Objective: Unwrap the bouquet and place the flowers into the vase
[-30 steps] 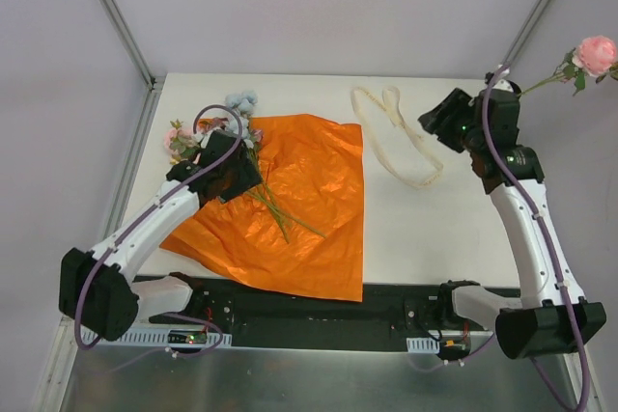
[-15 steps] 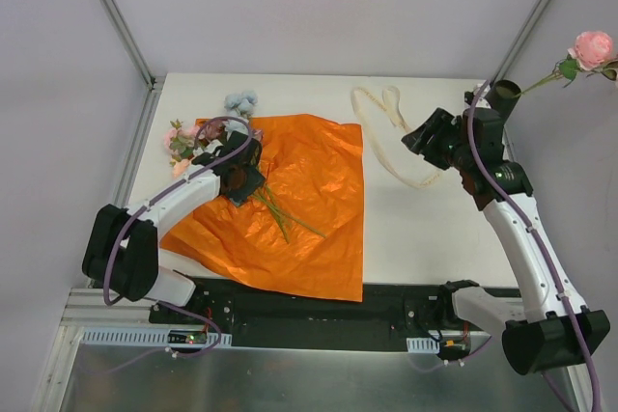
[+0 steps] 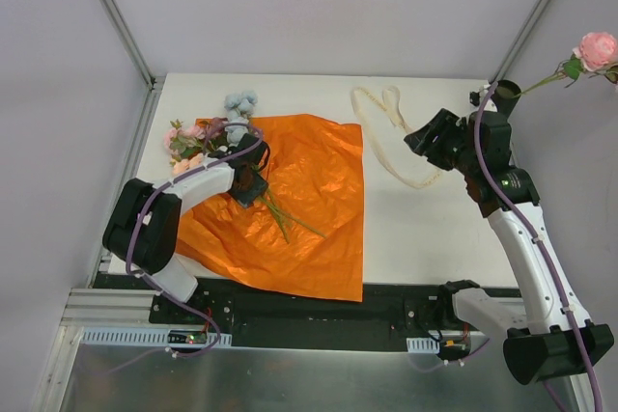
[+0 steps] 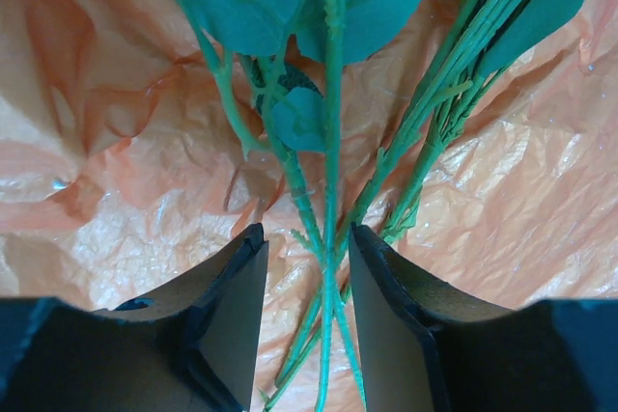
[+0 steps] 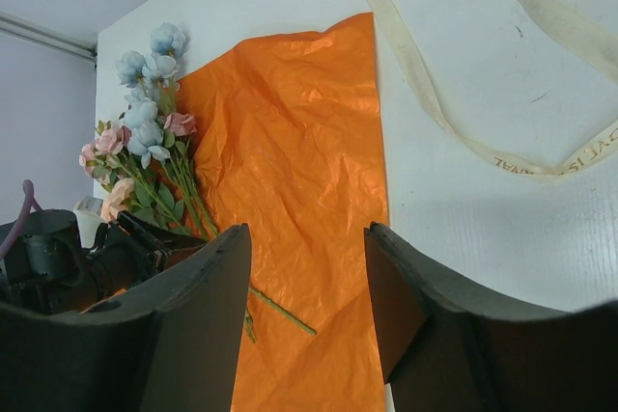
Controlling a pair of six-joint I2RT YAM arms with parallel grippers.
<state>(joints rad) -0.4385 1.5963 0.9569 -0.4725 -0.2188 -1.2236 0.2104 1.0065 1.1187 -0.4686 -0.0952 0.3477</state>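
Observation:
The bouquet lies unwrapped: its orange paper [image 3: 314,205] is spread flat, and the flowers [image 3: 188,142] rest across its upper left corner, stems [image 3: 280,211] pointing toward the near side. My left gripper [image 3: 249,184] is low over those stems. In the left wrist view the left gripper [image 4: 307,238] is open, straddling several green stems [image 4: 331,180] with gaps on both sides. The dark vase [image 3: 503,96] stands at the far right corner with one pink rose [image 3: 596,48] in it. My right gripper [image 3: 430,142] hovers left of the vase, open and empty [image 5: 307,233].
A cream ribbon [image 3: 396,137] lies loose on the white table between the paper and the vase, and shows in the right wrist view as the ribbon [image 5: 435,113]. Metal frame posts rise at both far corners. The table's left edge [image 3: 135,180] runs close to the blooms.
The left gripper's jaws have narrowed around the stems while that arm's elbow swung toward the table. The right gripper has drifted a little left and nearer, away from the vase.

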